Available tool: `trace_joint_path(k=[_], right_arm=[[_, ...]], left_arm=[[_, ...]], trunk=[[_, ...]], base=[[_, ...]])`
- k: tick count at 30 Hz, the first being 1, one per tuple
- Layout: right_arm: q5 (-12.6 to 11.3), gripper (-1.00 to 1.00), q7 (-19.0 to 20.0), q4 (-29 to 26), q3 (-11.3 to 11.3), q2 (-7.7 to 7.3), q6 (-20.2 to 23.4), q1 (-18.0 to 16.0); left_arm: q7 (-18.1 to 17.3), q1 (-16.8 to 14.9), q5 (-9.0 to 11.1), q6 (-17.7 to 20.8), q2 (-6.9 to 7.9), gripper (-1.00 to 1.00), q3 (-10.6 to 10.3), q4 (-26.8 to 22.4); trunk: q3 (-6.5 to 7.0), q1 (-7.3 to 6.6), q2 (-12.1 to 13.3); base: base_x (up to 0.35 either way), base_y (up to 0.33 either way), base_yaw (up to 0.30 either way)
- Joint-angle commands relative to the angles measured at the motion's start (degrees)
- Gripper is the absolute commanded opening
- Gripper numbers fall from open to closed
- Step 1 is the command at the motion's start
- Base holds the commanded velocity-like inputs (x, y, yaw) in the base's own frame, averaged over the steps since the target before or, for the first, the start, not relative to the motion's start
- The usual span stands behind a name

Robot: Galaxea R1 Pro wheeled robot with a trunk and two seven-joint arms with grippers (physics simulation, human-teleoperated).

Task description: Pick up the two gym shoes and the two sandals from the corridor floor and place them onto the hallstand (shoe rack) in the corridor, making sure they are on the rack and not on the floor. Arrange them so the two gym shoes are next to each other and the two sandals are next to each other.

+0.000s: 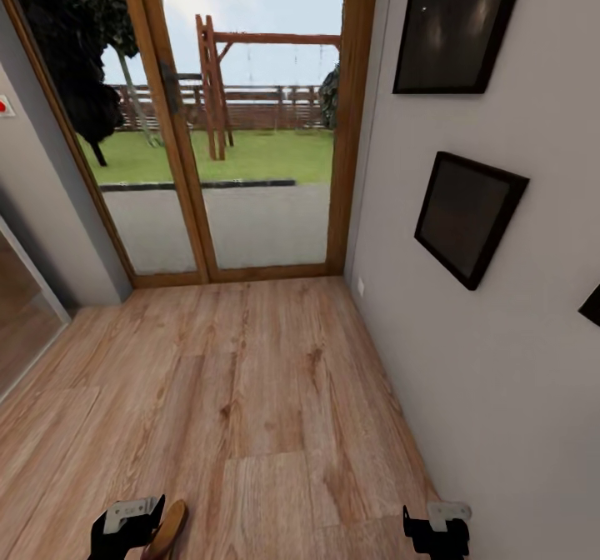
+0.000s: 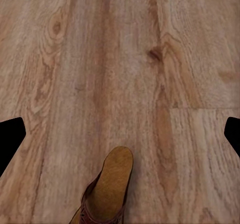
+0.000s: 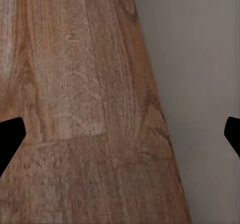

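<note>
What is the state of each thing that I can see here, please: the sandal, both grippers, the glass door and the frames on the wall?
sandal: lying on the wood floor, sole down, not gripped.
left gripper: open, holding nothing, beside the sandal.
right gripper: open, holding nothing, near the grey wall.
glass door: closed.
picture frames: hanging on the wall, dark.

Two black grippers were seen, the left gripper [image 1: 133, 527] and right gripper [image 1: 437, 530], each topped by a pale grey bracket pierced with small holes.
</note>
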Motion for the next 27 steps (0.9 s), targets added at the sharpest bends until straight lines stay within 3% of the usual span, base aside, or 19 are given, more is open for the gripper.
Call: trace_joint_path(k=[1, 27], right_arm=[[0.4, 1.00, -0.4, 0.0, 0.1, 0.00, -0.1, 0.0], [0.4, 1.00, -0.2, 0.1, 0.1, 0.08, -0.2, 0.0]], left_arm=[[-0.6, 0.0, 0.4, -0.1, -0.01, 1.00, 0.2, 0.1], [-0.6, 0.0, 0.4, -0.1, -0.01, 1.00, 0.2, 0.1]], trunk=[[-0.05, 0.00, 0.0], [-0.05, 0.00, 0.0]], base=[[0.036, -0.023, 0.000], [0.090, -0.028, 0.000]])
